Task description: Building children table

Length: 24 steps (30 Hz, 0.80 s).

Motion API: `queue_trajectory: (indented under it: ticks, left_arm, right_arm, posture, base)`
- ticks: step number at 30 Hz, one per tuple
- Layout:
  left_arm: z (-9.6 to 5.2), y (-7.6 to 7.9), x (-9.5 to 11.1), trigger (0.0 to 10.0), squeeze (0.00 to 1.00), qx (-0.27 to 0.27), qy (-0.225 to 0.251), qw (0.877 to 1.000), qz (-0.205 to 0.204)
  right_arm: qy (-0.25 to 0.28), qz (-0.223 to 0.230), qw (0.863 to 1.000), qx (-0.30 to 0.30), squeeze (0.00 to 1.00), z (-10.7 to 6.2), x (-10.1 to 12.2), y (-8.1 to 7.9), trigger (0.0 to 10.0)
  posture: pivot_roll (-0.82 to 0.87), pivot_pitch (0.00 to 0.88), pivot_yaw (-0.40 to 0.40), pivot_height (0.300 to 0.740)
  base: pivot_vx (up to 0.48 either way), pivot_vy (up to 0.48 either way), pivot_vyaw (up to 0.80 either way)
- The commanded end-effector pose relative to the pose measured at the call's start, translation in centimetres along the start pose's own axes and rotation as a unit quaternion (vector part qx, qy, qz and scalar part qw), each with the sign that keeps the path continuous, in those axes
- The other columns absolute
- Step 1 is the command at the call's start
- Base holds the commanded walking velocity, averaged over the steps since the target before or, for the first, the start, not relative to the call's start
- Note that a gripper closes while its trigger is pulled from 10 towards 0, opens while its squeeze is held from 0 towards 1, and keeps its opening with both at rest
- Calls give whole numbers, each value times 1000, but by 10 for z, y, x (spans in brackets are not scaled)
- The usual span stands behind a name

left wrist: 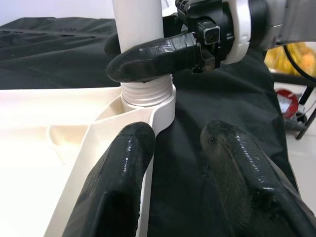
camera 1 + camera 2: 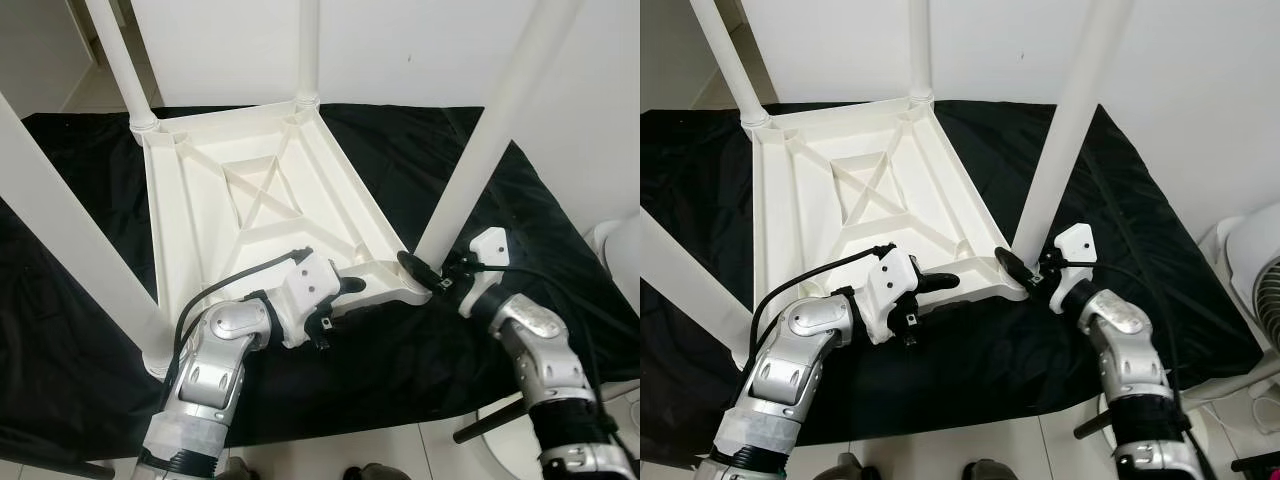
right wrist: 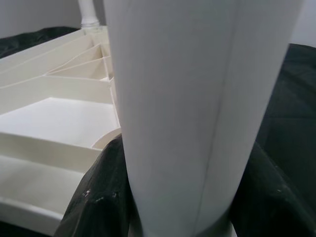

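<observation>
A white plastic children's table (image 2: pixel 250 200) lies upside down on a black cloth (image 2: pixel 80 380), its legs pointing up. My right gripper (image 2: pixel 425 272) is shut on the near right leg (image 2: pixel 480 150) just above its threaded socket (image 1: pixel 148 98) at the table's corner. In the right wrist view the leg (image 3: pixel 197 98) sits between both fingers (image 3: pixel 94 197). My left gripper (image 2: pixel 340 300) is open at the table's near edge, close to that corner. One finger (image 1: pixel 118 187) lies over the white rim and the other over the cloth.
Three more white legs stand up at the far left (image 2: pixel 120 60), far middle (image 2: pixel 308 50) and near left (image 2: pixel 70 230). A white wall rises behind the cloth. A white fan (image 2: pixel 1260 290) stands on the tiled floor to the right.
</observation>
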<state>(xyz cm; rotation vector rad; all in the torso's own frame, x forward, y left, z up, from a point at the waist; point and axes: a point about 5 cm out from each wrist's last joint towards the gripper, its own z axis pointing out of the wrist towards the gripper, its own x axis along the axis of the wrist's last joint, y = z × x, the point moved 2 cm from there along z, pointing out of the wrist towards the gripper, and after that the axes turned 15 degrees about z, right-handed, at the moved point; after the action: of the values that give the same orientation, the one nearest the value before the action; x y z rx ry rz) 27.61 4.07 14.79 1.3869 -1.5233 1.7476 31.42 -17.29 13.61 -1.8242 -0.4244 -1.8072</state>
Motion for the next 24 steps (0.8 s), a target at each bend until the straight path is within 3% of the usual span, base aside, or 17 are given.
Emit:
queue_trajectory:
  ticks: [1, 4, 8, 12, 16, 18, 24]
  left_arm:
    - [-1, -14, -7, 10000, 0, 93, -34, 995, -2]
    - [-1, -25, -7, 10000, 0, 135, -34, 990, -16]
    - [-1, -29, -6, 10000, 0, 151, -28, 988, -31]
    - [-2, -34, -5, 10000, 0, 162, -26, 986, -31]
    - [-2, -35, -5, 10000, 0, 162, -26, 986, -33]
    - [0, -35, -5, 10000, 0, 162, -25, 986, -34]
    - [1, -35, -4, 10000, 0, 159, -24, 986, -34]
  right_arm:
    - [-13, 7, 1000, -11, 0, 5, -9, -9, 10000]
    - [20, -4, 996, -90, 0, 7, -5, -8, 10000]
    - [48, 4, 989, -141, 0, 6, -3, -10, 10000]
    - [78, 33, 971, -224, 0, 2, -11, -28, 10000]
    - [88, 37, 962, -258, 0, 1, -12, -33, 10000]
    - [99, 50, 954, -277, 0, 9, -11, -45, 10000]
    - [112, 36, 950, -290, 0, 6, -4, -44, 10000]
  posture:
    - [-90, 41, 5, 740]
    - [-92, 45, 7, 740]
    - [-92, 45, 3, 740]
    - [-94, 44, 4, 740]
    - [-97, 43, 6, 740]
    - [-101, 43, 9, 740]
    - [-106, 43, 12, 740]
  base:
    - [0, 0, 0]
    - [0, 0, 0]
    - [0, 0, 0]
    - [0, 0, 0]
    - [0, 0, 0]
    - [0, 0, 0]
    - [0, 0, 0]
